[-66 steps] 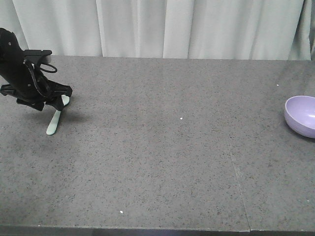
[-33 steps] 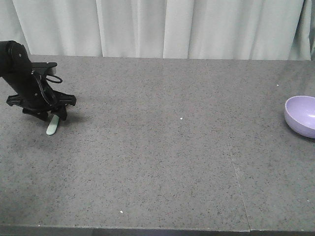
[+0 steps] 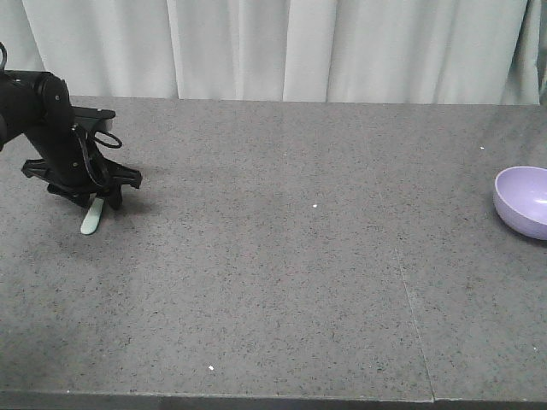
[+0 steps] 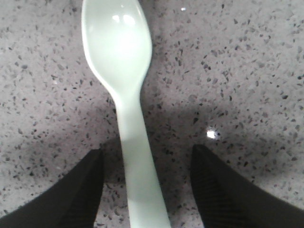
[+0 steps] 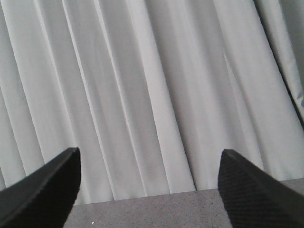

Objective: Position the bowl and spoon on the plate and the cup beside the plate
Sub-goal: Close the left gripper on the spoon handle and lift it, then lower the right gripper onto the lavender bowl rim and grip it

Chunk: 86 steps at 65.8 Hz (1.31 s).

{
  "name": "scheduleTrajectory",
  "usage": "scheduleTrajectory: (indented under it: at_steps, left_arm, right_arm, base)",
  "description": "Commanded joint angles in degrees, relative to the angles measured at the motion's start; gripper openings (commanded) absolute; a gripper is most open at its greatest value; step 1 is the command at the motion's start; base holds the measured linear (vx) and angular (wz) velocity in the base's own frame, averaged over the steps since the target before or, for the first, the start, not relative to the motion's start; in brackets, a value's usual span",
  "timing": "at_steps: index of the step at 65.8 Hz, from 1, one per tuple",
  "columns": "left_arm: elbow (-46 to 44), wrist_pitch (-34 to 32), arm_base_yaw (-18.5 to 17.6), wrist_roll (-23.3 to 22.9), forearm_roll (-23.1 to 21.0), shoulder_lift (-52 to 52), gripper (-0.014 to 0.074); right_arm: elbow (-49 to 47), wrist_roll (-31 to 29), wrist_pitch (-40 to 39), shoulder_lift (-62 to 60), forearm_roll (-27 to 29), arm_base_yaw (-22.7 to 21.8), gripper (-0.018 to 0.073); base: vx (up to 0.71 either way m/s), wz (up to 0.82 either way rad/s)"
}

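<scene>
The short pale mint-white plastic spoon [image 4: 131,128] lies flat on the speckled grey stone counter [image 3: 282,256], near its left end. The left hand [image 4: 146,156] is open, with a black finger low on each side of the handle and neither touching it. The spoon looks light, stiff and smooth, so it may skid; pinching the narrow handle near its middle seems safest. The right hand [image 5: 148,156] is open too, holding nothing, and faces the pale curtain [image 5: 142,71]
</scene>
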Motion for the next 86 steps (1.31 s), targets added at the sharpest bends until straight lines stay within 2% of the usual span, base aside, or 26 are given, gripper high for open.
scheduleTrajectory:
  at_steps: [1, 12, 24, 31, 40, 60, 73, 86]
  left_arm:
    - [0.28, 4.00, -0.70, -0.44, -0.34, 0.67, 0.0379]
    - [0.28, 6.14, -0.70, -0.38, 0.37, 0.88, 0.0255]
    - [0.28, 7.85, -0.70, -0.12, 1.74, 0.88, -0.0009]
    - [0.28, 7.71, -0.70, -0.12, 1.21, 0.82, -0.0008]
    - [0.28, 6.77, -0.70, 0.21, -1.75, -0.45, -0.0008]
    - [0.28, -1.23, -0.70, 3.17, -12.41, -12.06, -0.0007]
    - [0.28, -8.13, -0.70, 3.30, -18.61, -21.63, -0.0007]
    - [0.28, -12.66, -0.70, 5.79, -20.54, -30.38, -0.0007]
  right_arm:
    - [-1.77, -0.69, -2.47, 1.24, 0.29, 0.05, 0.0581]
    - [-1.77, -0.75, -1.70, 1.24, 0.24, 0.05, 0.0581]
    - [-1.77, -0.75, -1.25, 1.24, 0.18, 0.05, 0.0581]
    - [-1.77, -0.75, -1.07, 1.24, 0.18, 0.05, 0.0581]
    - [-1.77, -0.79, -0.91, 1.24, -0.41, 0.05, 0.0581]
    - [-2.17, 0.46, -6.00, 3.31, -2.48, 0.05, 0.0581]
    - [-7.29, 0.54, -4.52, 11.88, -2.96, 0.05, 0.0581]
    - [-17.09, 0.72, -3.52, 24.63, -7.08, 0.00, 0.0581]
  base:
    - [0.00, 0.00]
    - [0.00, 0.00]
    - [0.00, 0.00]
    - [0.00, 0.00]
    - [0.00, 0.00]
    - [0.00, 0.00]
    - [0.00, 0.00]
    - [0.00, 0.00]
